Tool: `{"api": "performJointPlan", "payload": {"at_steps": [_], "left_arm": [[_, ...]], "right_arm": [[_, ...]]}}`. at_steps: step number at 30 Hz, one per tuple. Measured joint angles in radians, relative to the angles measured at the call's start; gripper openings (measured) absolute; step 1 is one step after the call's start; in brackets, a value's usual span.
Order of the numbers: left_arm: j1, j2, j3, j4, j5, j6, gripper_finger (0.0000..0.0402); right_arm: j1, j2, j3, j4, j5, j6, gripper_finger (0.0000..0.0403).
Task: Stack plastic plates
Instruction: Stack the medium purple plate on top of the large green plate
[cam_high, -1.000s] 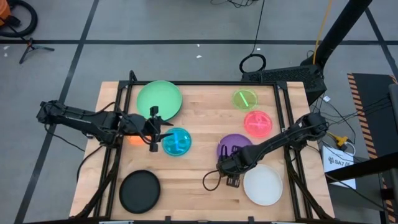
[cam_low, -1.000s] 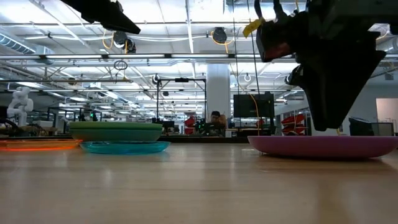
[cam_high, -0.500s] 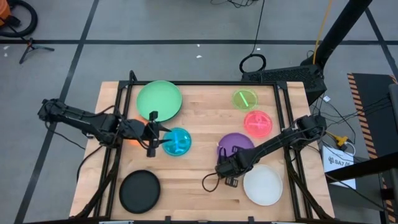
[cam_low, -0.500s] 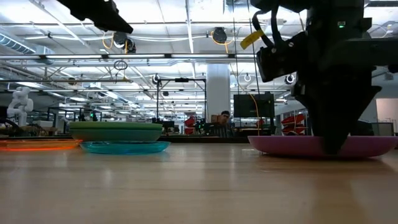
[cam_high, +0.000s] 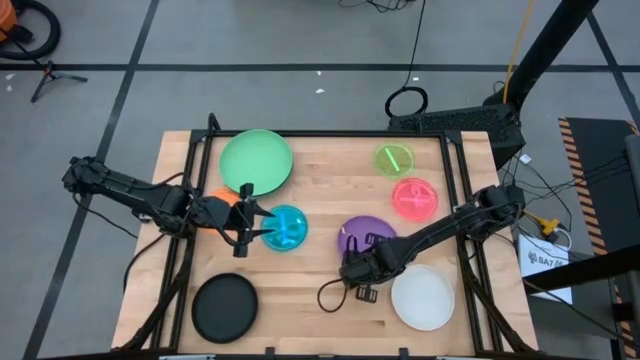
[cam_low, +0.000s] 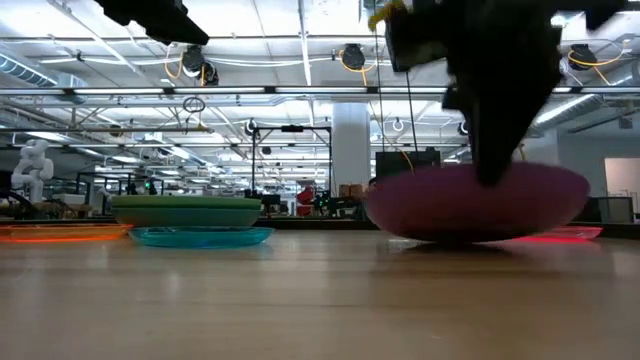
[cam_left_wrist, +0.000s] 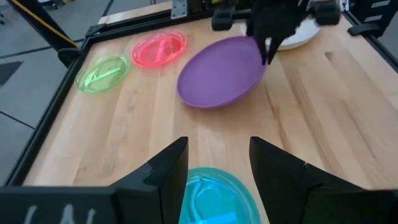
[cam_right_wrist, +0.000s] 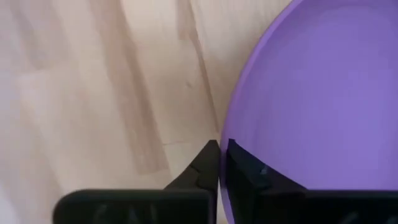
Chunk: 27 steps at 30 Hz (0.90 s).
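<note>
The purple plate (cam_high: 368, 234) stands tipped right of the table's middle, and my right gripper (cam_high: 353, 263) is shut on its near rim. The low view shows its underside (cam_low: 478, 200). My left gripper (cam_left_wrist: 217, 167) hangs open above the blue plate's (cam_high: 286, 228) left edge and touches nothing. An orange plate (cam_high: 224, 198) lies partly hidden under the left arm. The mint green plate (cam_high: 256, 160) lies at the far left, the lime plate (cam_high: 394, 158) and the pink plate (cam_high: 414, 197) at the far right, the white plate (cam_high: 422, 297) and the black plate (cam_high: 224, 307) near the front. My right gripper pinches the purple plate's rim (cam_right_wrist: 227, 133) on its near-left side, one finger inside the dish and one outside. The fingers come from above, slanting down. The held edge is raised, so the plate tilts, with its far part (cam_low: 470, 236) on the table.
Black frame rails (cam_high: 196, 160) run along the table's left, far and right sides. Bare wood (cam_high: 320, 190) lies between the blue plate and the purple one. A cable loop (cam_high: 330, 294) hangs below the right wrist.
My right gripper has come down on the purple plate's near rim, shut on it and raised that edge. The plate, flat a second ago, now stands tipped with its underside toward the near edge, and it has shifted a little toward the table's left.
</note>
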<state>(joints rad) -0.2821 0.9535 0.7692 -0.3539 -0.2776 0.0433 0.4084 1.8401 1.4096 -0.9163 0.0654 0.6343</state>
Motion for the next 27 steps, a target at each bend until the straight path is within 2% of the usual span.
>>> {"api": "performJointPlan", "payload": {"at_steps": [4,8,11,15,20,23,27], "left_arm": [[0.0,0.0,0.0,0.009,-0.022,0.0,0.0177],[0.0,-0.021,0.0,0.04,-0.102,0.0,0.0177],[0.0,-0.067,0.001,0.055,-0.163,0.007,0.0177],[0.0,-0.16,0.001,0.062,-0.196,0.023,0.0177],[0.0,-0.272,0.001,0.04,-0.197,0.029,0.0177],[0.0,-0.325,0.001,-0.027,-0.198,0.015,0.0177],[0.0,-0.367,0.001,-0.071,-0.198,-0.003,0.0177]], "right_arm": [[0.007,0.0,0.091,-0.057,0.058,-0.083,0.0006],[-0.007,0.0,0.154,-0.105,0.154,-0.183,0.0004],[-0.037,0.0,0.187,-0.126,0.197,-0.275,0.0003],[-0.108,0.0,0.211,-0.108,0.232,-0.429,0.0003],[-0.224,0.0,0.216,-0.004,0.223,-0.645,0.0003],[-0.29,0.0,0.216,0.069,0.222,-0.774,0.0003],[-0.36,0.001,0.216,0.222,0.217,-0.942,0.0003]]}}
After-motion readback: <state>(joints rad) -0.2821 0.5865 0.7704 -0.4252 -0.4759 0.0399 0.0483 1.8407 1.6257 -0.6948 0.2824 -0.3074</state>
